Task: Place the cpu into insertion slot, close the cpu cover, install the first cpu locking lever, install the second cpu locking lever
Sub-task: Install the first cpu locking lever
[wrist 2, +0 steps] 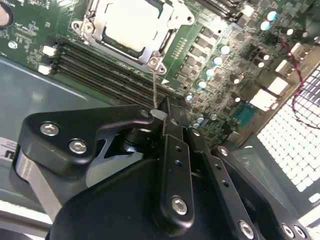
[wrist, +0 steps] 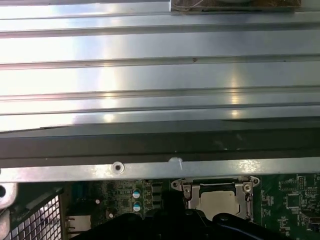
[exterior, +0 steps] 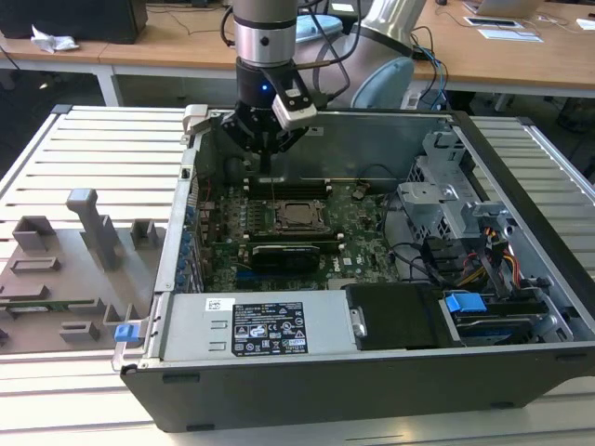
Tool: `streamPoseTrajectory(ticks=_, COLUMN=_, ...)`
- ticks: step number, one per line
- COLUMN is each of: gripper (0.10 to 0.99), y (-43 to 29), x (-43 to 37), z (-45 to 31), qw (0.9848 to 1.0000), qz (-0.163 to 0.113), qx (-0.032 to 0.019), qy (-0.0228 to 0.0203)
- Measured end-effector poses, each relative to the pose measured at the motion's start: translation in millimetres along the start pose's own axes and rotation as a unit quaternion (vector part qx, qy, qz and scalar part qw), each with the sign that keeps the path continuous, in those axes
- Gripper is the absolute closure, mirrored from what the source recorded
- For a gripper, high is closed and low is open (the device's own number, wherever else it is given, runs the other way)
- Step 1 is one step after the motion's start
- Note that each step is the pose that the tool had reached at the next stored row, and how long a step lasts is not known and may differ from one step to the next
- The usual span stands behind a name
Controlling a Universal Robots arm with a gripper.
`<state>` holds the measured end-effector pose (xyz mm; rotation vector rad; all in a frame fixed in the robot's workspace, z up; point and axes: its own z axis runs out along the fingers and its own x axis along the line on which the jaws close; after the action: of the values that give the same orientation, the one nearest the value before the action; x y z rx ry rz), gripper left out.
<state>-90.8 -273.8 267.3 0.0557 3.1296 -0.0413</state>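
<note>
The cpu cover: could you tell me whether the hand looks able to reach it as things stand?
Probably yes: the hand hangs inside the open case just beyond the cpu cover, nothing between them.

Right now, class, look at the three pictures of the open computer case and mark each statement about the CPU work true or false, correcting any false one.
1. The cpu sits in the insertion slot. True.
2. The cpu cover stands raised upright. False: it lies closed around the chip.
3. The gripper pinches a thin wire lever. True.
4. The gripper hangs outside the case. False: it reaches down inside, over the green board.
5. The memory slots lie beside the socket. True.
</note>
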Motion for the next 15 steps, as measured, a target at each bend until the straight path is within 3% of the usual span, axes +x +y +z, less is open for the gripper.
streamPoseTrajectory(ticks=15, gripper=0.98, y=1.1, x=-19.6, z=2.7, qw=1.0, qz=0.0, qx=0.0, qy=0.0001)
